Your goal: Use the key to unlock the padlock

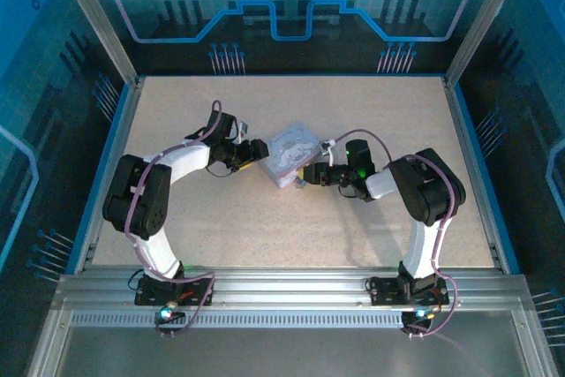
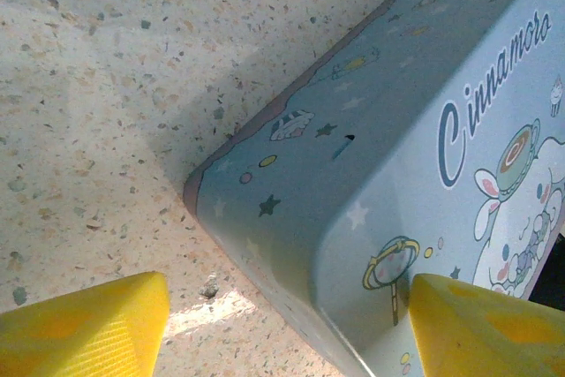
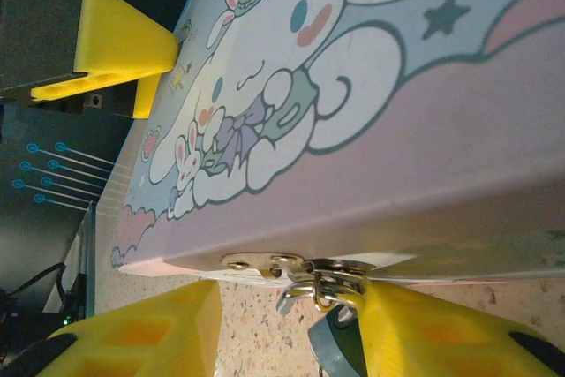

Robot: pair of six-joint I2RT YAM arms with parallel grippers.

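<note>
Speckled beige table (image 1: 371, 218) sits inside blue-lit walls (image 1: 282, 6), with two arms reaching in toward one tin box (image 1: 291, 152) at the middle.

On the left, the left arm (image 1: 146, 200) bends in, and the left gripper (image 1: 257, 149) is at the box's left side. Its two yellow fingers (image 2: 84, 328) stand wide apart, with a corner of the box between them. I cannot tell whether either finger touches the box.

The box is pale blue with a cartoon print and lies flat on the table. One small metal hasp (image 3: 265, 262) sits on its right-hand edge, and one padlock (image 3: 328, 349) hangs from it, thin shackle through the loop.

On the right, the right arm (image 1: 424, 187) brings the right gripper (image 3: 287, 337) up to that edge. Its two fingers are partly apart, the padlock between them and just beside one finger, with a clear gap to the other.
</note>
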